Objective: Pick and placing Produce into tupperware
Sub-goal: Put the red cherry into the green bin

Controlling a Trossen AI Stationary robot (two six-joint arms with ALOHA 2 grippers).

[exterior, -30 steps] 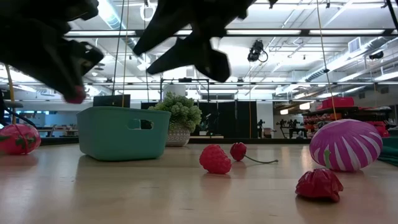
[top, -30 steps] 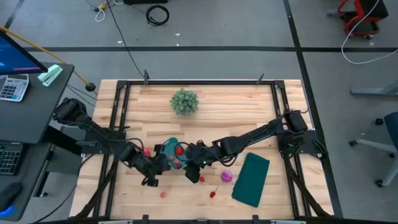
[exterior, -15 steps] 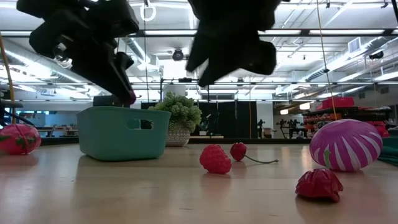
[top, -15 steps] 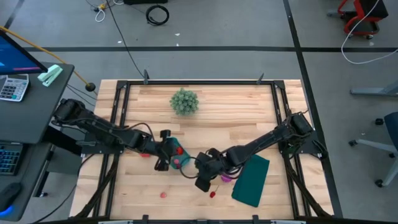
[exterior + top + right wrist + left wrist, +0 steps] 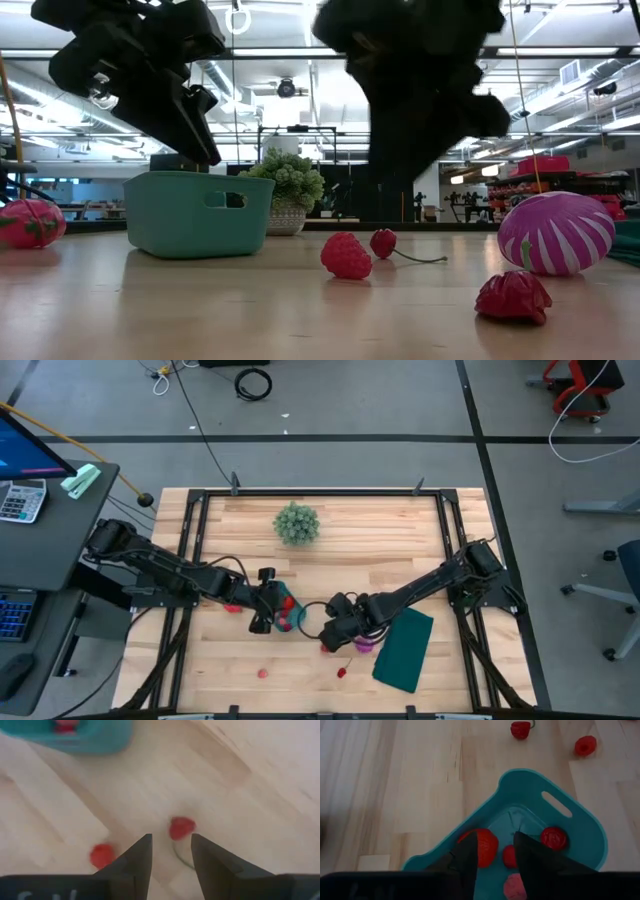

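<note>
The teal tupperware [image 5: 287, 611] sits mid-table and holds several red and pink produce pieces [image 5: 485, 846]. My left gripper [image 5: 266, 611] hangs open just above the tub's left part [image 5: 495, 851], touching nothing. My right gripper [image 5: 333, 632] is open above the table to the right of the tub, and a red stemmed piece [image 5: 181, 828] lies beyond its fingertips [image 5: 170, 845]. The purple round piece [image 5: 363, 645] lies beside it. Loose red pieces rest on the wood [image 5: 263, 672] [image 5: 341, 672]. In the low view a raspberry [image 5: 346, 255], a cherry [image 5: 383, 242] and a strawberry [image 5: 512, 297] lie near the tub [image 5: 198, 213].
A spiky green potted plant [image 5: 296, 523] stands toward the far edge. A flat dark-green slab [image 5: 403, 648] lies at the near right, next to the purple piece. A pink-red piece [image 5: 30, 222] lies left of the tub. Black frame rails [image 5: 190, 550] run along the table's sides.
My left gripper moved from the tub's near-left side up and over the tub, carrying a pinkish piece at its fingertips. That piece no longer shows at the tips. My right gripper drew away from the tub toward the table's right, nearer the purple piece.
</note>
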